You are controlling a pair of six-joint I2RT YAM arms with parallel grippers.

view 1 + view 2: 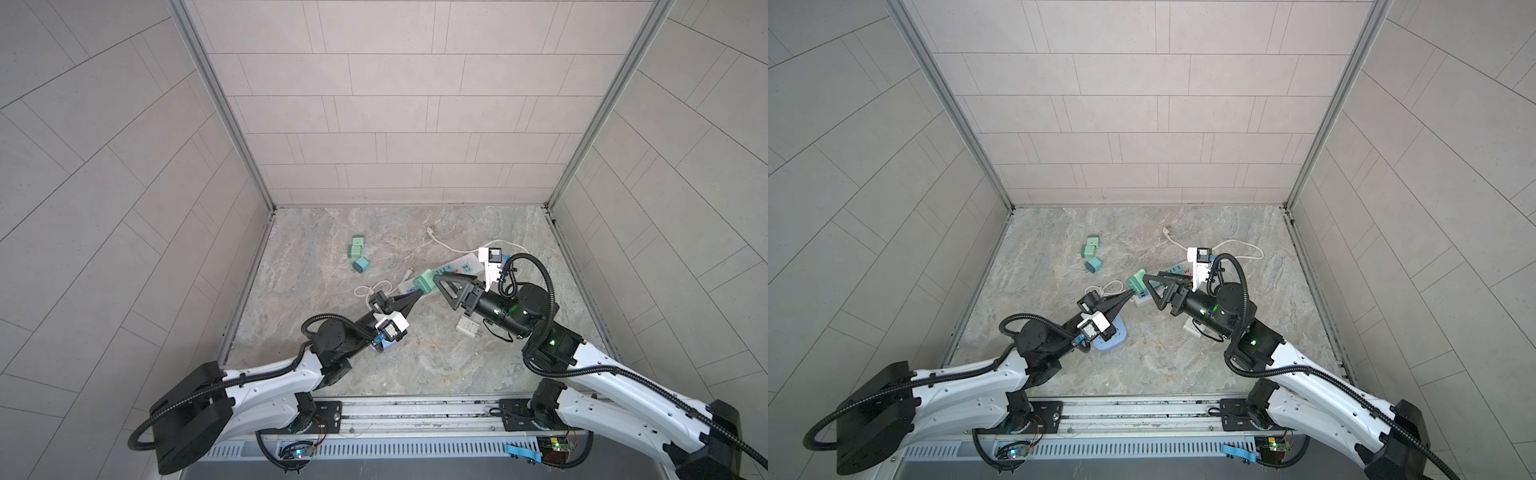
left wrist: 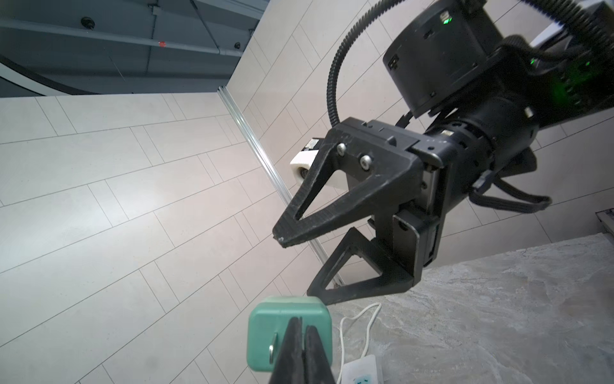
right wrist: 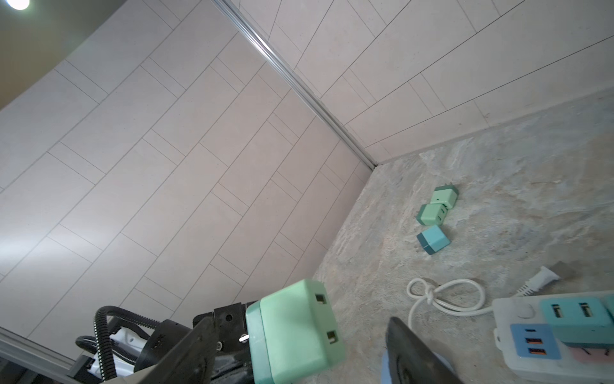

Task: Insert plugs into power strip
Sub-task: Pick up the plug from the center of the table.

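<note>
Left wrist view: left gripper point(image 2: 301, 327) clenched on plug point(image 2: 265, 320) at its prongs; right gripper point(image 2: 296, 267) spread. Probably light, rigid, slick: take its flat sides.

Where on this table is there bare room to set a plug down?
Bare: the near middle of the table, between left arm and right arm; also the far band under the back wall, past the three loose plugs. Crowded: the centre, where left gripper with held plug, open right gripper, power strip and cord meet.
</note>
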